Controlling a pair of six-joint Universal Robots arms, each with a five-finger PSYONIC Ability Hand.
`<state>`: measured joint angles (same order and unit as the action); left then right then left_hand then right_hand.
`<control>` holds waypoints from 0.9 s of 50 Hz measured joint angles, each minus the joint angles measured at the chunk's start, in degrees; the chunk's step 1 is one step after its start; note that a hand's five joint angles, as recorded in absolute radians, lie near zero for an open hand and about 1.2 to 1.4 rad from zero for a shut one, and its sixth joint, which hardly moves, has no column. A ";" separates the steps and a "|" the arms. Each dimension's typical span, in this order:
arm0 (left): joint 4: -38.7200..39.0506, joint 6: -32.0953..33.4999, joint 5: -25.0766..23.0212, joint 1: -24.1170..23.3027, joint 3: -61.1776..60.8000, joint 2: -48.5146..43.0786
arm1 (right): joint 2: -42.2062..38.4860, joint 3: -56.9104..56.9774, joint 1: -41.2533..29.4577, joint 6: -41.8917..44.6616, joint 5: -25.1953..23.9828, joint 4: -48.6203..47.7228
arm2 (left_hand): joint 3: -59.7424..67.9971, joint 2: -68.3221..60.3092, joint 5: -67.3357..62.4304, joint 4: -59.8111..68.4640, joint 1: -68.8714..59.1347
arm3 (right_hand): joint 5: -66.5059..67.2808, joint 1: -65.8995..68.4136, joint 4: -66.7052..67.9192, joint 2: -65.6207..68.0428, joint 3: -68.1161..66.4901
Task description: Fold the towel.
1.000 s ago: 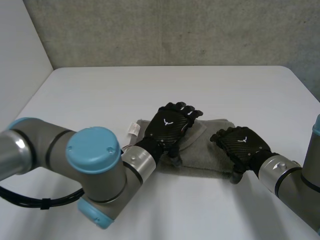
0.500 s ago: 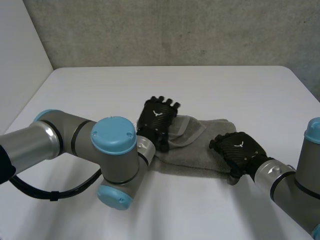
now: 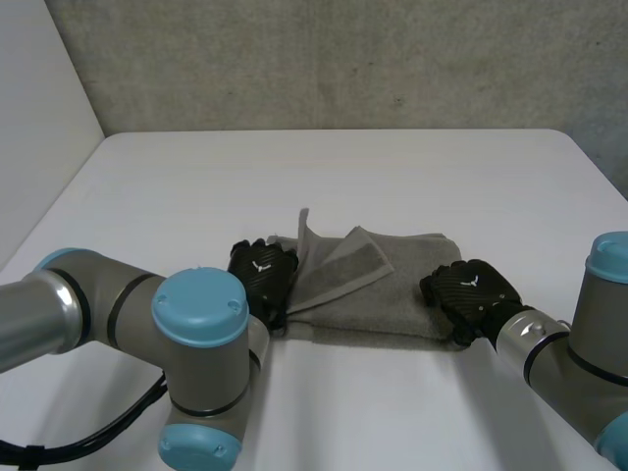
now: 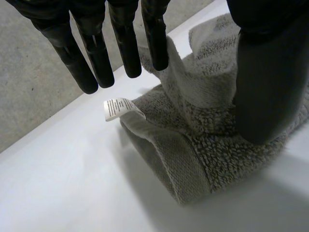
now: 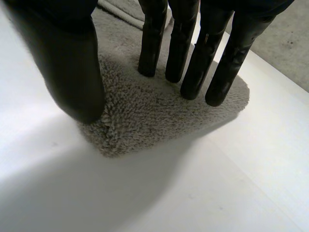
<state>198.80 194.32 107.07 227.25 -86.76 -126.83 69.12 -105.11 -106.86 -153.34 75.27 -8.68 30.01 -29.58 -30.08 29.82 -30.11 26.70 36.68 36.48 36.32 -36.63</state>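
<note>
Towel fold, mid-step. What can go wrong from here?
1. The left hand pinches a raised flap of the towel between straight fingers and thumb only; it may slip out and drop skewed.
2. The right hand just presses flat on the opposite end near a corner; a hard pull might drag the towel from under it and bunch the layers.

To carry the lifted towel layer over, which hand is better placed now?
Probably the left. The left hand is open by a raised flap of the towel; the right hand presses flat on the opposite end, pinning it.
</note>
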 measured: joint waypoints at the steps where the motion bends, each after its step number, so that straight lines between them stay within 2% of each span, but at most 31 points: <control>1: 0.06 -0.01 -0.02 0.00 -0.16 0.35 | -0.24 0.07 -0.01 0.11 0.27 -0.29 | 0.00 0.00 0.00 0.00 0.00 | 1.43 1.56 1.46 1.34 -1.37; 19: 1.49 -0.97 -0.71 0.04 3.07 0.52 | -1.49 -0.12 -0.67 1.64 1.84 -1.36 | -0.67 0.59 1.44 -0.52 0.78 | 2.20 2.63 2.41 1.80 -2.16; 32: 1.14 -2.72 -5.58 -2.55 5.29 1.02 | -1.54 -0.16 -0.74 1.64 1.81 -1.25 | -5.25 3.36 6.24 -4.29 4.73 | 2.18 2.48 2.34 1.80 -2.15; 45: -0.08 -2.32 -6.19 -2.52 12.31 -5.84 | -1.82 0.00 -0.59 1.64 1.73 -1.25 | -5.34 3.37 6.53 -4.29 4.93 | 1.63 1.77 2.28 1.78 -2.01</control>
<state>198.72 192.00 100.88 224.73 -74.45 -132.67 67.30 -105.11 -107.45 -151.70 76.99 -9.93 24.67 -26.21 -23.55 25.53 -25.18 28.33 38.45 38.75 38.10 -38.64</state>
